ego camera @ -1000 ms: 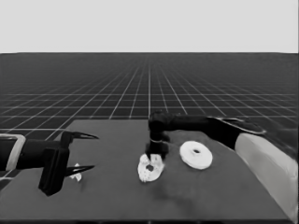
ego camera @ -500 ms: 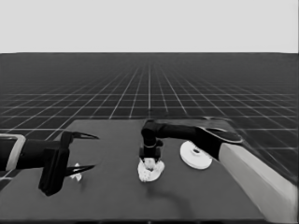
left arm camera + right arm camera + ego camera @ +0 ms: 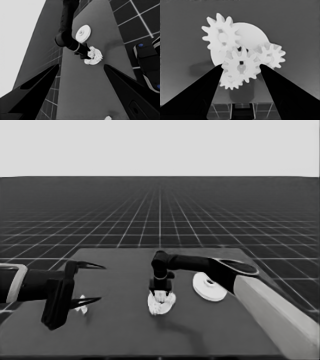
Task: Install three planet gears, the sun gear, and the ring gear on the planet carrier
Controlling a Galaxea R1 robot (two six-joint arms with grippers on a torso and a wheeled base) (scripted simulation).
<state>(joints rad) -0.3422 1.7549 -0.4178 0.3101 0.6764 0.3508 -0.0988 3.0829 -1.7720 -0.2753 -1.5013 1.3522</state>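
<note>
1. Here the dark surface (image 3: 125,335) carries all the white parts.
2. The larger round part (image 3: 209,286) lies flat near the surface's right side, apart from the other pieces.
3. The smaller round part (image 3: 252,35) lies at the middle, with gears on top of it.
4. The right hand (image 3: 160,294) stands directly over this part, and its two fingers are clamped on the middle gear (image 3: 240,66).
5. Three more gears sit around this middle gear: one large in the right wrist view (image 3: 221,35), one at the other side (image 3: 271,55), one partly hidden below (image 3: 231,82).
6. The left hand (image 3: 92,282) waits over the surface's left end, fingers apart.
7. A thin white piece (image 3: 82,306) lies under it, not held.
</note>
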